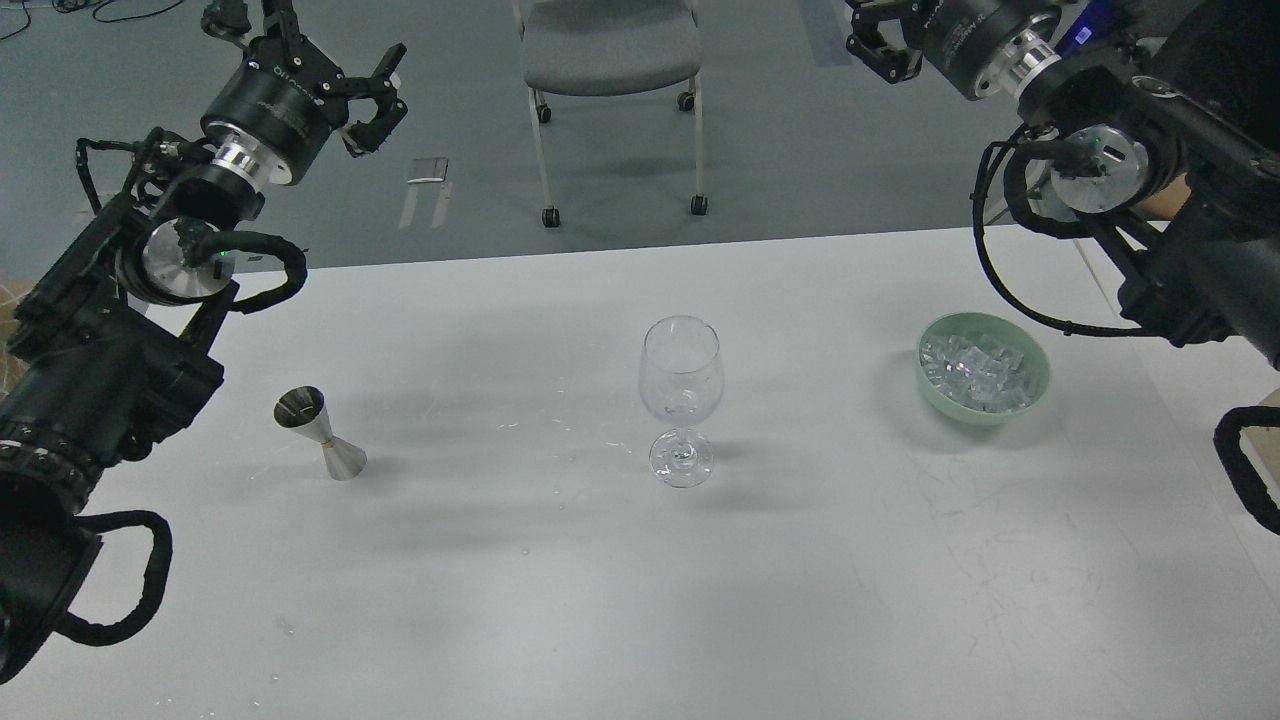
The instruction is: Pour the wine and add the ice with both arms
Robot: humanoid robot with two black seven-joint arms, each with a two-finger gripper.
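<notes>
An empty clear wine glass (680, 400) stands upright at the middle of the white table (600, 600). A small steel jigger (320, 432) stands to its left. A pale green bowl (1036, 388) at the right holds a pile of clear ice cubes (975, 368). My left gripper (315, 45) is raised high at the top left, beyond the table's far edge, with its claws spread open and empty. My right gripper (880, 45) is raised at the top right, partly cut off by the frame edge; its fingers cannot be told apart. No wine bottle is in view.
A grey office chair (610, 50) on castors stands on the floor behind the table. A small metal plate (428, 170) lies on the floor. My thick arm links sit over the table's left and right edges.
</notes>
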